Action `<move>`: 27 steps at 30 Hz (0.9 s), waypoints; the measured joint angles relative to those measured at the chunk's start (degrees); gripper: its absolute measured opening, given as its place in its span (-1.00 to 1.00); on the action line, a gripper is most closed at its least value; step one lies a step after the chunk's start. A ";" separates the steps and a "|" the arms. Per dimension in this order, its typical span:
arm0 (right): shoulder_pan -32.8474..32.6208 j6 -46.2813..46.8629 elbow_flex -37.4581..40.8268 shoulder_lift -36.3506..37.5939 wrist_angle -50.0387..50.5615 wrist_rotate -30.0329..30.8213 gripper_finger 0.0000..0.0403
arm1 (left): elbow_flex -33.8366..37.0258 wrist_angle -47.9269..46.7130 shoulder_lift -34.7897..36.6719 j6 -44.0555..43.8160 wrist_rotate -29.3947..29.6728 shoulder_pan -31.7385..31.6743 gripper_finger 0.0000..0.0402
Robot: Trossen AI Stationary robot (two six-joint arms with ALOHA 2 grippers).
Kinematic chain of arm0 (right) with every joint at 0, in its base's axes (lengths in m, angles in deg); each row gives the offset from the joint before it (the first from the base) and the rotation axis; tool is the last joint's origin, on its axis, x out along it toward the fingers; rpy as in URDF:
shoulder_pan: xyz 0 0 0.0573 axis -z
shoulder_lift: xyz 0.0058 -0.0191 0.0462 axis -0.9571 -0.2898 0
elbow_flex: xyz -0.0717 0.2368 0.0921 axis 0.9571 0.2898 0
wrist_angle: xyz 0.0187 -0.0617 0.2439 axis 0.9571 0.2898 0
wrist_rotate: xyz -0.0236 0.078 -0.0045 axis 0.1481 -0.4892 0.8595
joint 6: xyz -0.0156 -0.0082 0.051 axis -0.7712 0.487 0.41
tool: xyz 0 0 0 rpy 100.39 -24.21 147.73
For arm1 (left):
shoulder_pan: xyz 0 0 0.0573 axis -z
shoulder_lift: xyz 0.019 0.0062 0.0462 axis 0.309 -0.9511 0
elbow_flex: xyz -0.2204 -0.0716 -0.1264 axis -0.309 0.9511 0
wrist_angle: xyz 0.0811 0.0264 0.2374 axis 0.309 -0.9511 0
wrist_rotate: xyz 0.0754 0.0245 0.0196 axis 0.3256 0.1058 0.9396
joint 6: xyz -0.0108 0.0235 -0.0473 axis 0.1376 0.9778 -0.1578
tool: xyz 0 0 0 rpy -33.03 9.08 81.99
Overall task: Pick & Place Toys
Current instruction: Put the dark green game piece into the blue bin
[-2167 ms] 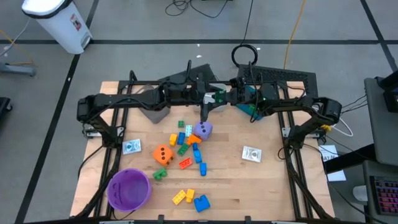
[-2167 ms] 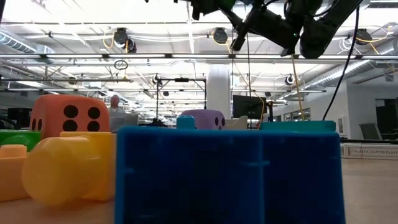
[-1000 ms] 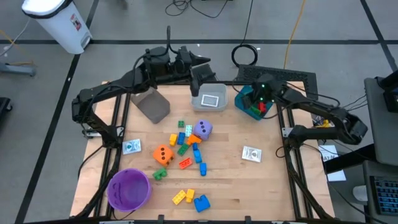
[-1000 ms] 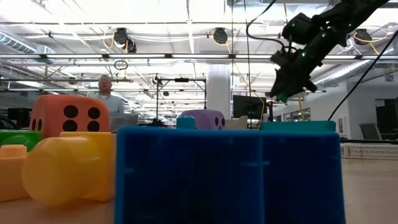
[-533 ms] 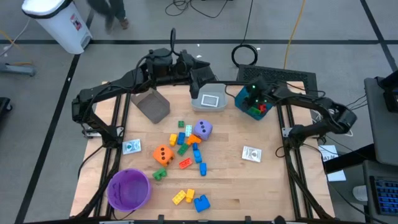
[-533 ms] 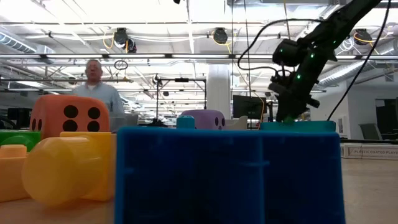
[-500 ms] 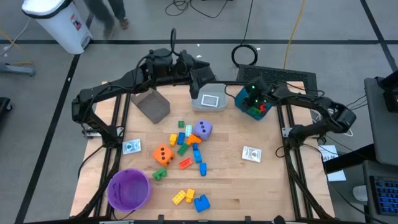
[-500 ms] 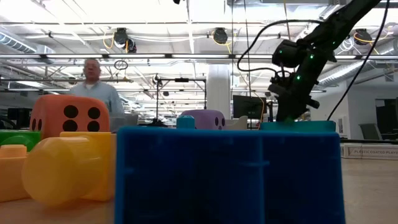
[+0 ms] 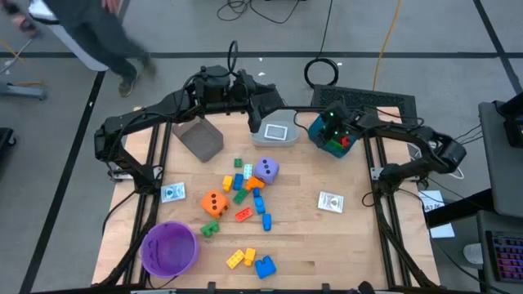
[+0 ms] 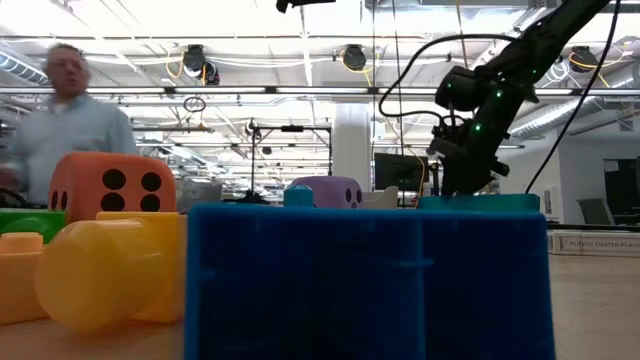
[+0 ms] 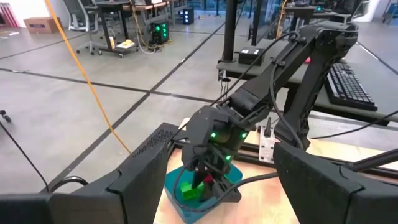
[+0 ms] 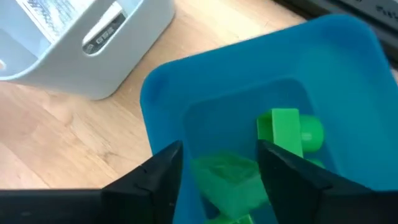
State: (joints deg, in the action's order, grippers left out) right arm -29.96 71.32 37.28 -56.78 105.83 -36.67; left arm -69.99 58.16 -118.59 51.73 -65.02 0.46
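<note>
Your left claw (image 9: pixel 265 110) hung empty above the white bin (image 9: pixel 276 131) at upper centre, fingers spread wide. Mid-desk (image 9: pixel 351 237), the loose bricks (image 9: pixel 243 215) and the orange die (image 9: pixel 214 203) were probably light, rigid, slick plastic; you'd pinch flat opposite faces, not studs. At upper right your right claw (image 12: pixel 219 163) sat in the teal bin (image 12: pixel 186 93), parted around a green brick (image 12: pixel 231 177), grip unclear.

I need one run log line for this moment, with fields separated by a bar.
right gripper: open, inside teal bin | green brick between fingers, second green brick in bin | left gripper: open, waiting above table's far edge
</note>
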 joint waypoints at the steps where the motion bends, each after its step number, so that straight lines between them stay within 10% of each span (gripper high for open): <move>1: 0.00 -0.03 0.00 0.46 0.01 0.09 0.07 | 0.00 -0.01 0.00 -0.01 0.01 0.00 0.48; 14: -1.24 0.02 0.00 11.37 -11.30 -17.29 0.39 | 0.00 -8.47 0.00 0.24 -1.45 -0.07 0.48; 27: -6.99 -1.50 0.00 15.27 -16.09 -18.16 0.34 | 1.07 -35.85 0.01 2.75 -2.71 0.85 0.48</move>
State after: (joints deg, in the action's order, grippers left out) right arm -36.95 69.82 37.28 -41.51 89.74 -54.83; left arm -68.92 22.31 -118.58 54.48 -67.73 1.31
